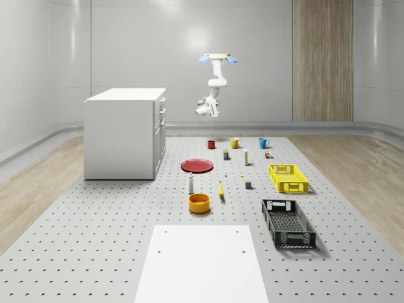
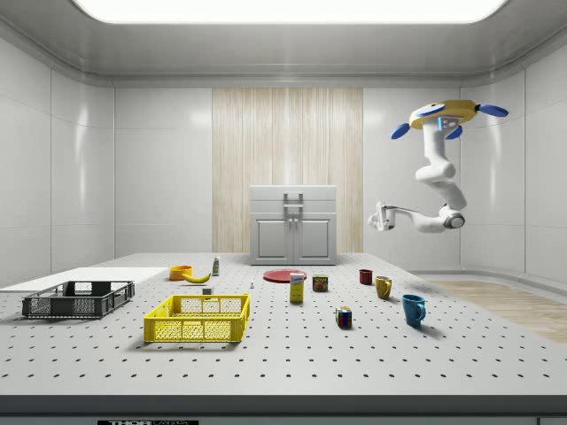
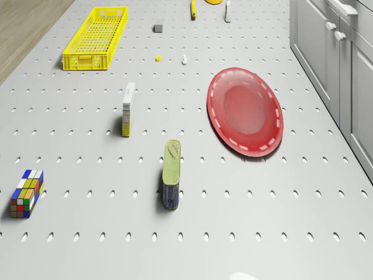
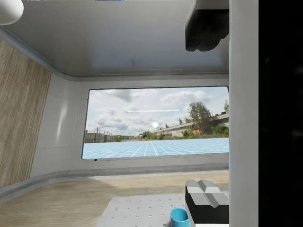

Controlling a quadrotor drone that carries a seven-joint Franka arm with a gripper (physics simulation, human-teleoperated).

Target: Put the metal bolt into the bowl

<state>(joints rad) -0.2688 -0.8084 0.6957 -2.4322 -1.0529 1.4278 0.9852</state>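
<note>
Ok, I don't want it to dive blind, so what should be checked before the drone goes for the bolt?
1. Bolt found: ok. The metal bolt stands on the table between the red plate and the yellow crate.
2. Room around bolt: ok. The small yellow block sits beside it, apart.
3. Bowl ready: ok. The bowl is upright, with nothing seen inside.
4. Gripper at bolt: not ok. The gripper hangs high over the table's mug end.
5. Drone clear: ok. The drone hovers apart from the cabinet.
</note>
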